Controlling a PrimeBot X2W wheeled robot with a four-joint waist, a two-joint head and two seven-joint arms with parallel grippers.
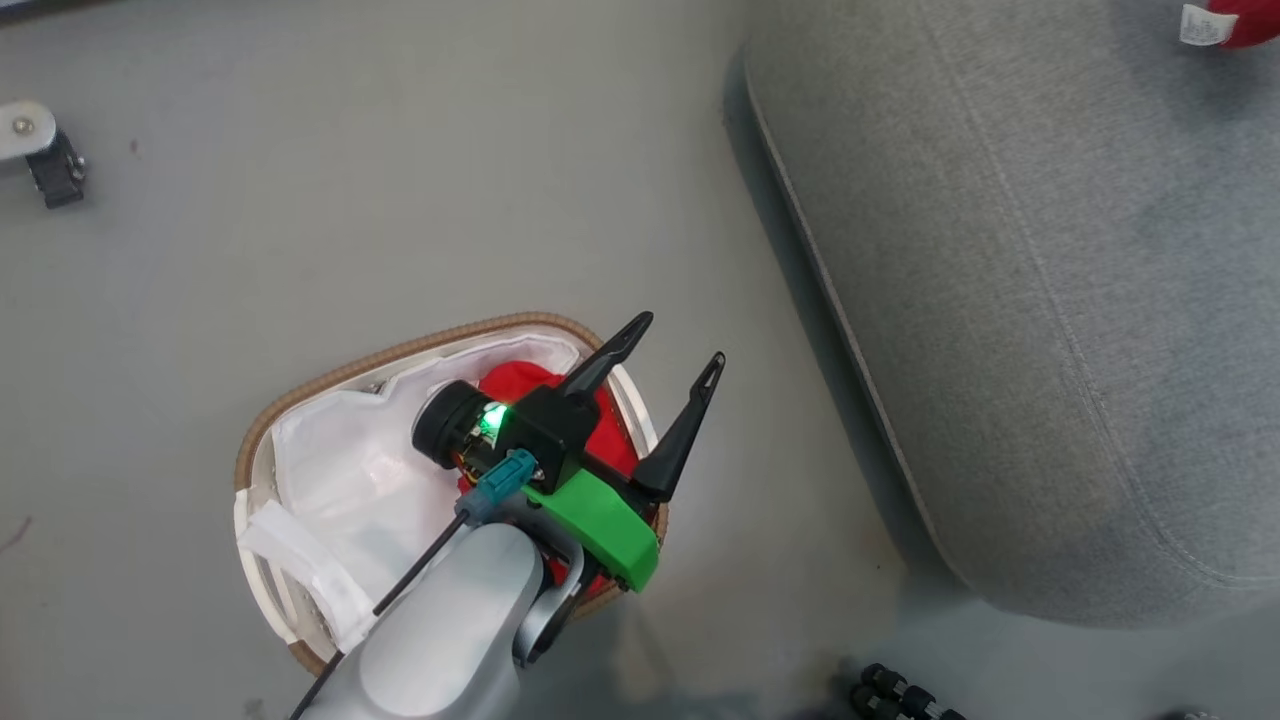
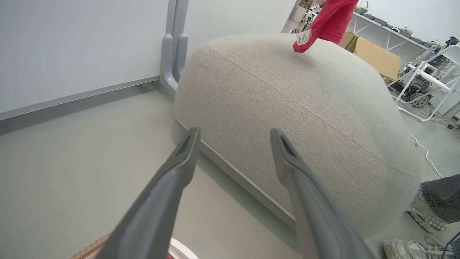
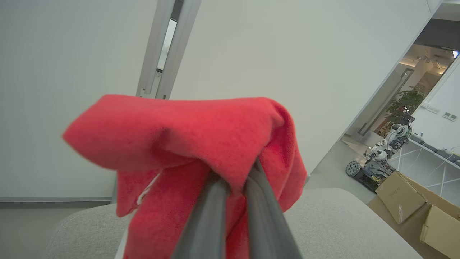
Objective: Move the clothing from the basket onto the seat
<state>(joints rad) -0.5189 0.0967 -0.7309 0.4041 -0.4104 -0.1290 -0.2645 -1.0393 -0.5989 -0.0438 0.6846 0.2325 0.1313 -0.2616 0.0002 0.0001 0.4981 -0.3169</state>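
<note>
The basket [image 1: 400, 350] stands on the floor, lined with white cloth [image 1: 340, 470]. Red clothing [image 1: 520, 380] lies in its right half, partly hidden under my left wrist. My left gripper [image 1: 680, 345] hovers above the basket's right rim, open and empty, its fingers pointing toward the grey seat [image 1: 1050, 300]. In the left wrist view the open left gripper [image 2: 234, 133] faces the seat [image 2: 305, 108], over which another red garment [image 2: 330, 21] with a white tag hangs. My right gripper [image 3: 237, 176] is shut on that red clothing [image 3: 197, 133], held above the seat [image 3: 341, 223].
A metal bracket with a black caster [image 1: 40, 150] sits on the floor at far left. Small black wheels [image 1: 890, 690] show near the seat's front corner. A person's shoes [image 2: 427, 208] stand beside the seat. Cardboard boxes [image 3: 399, 194] and another robot [image 3: 381, 151] lie beyond.
</note>
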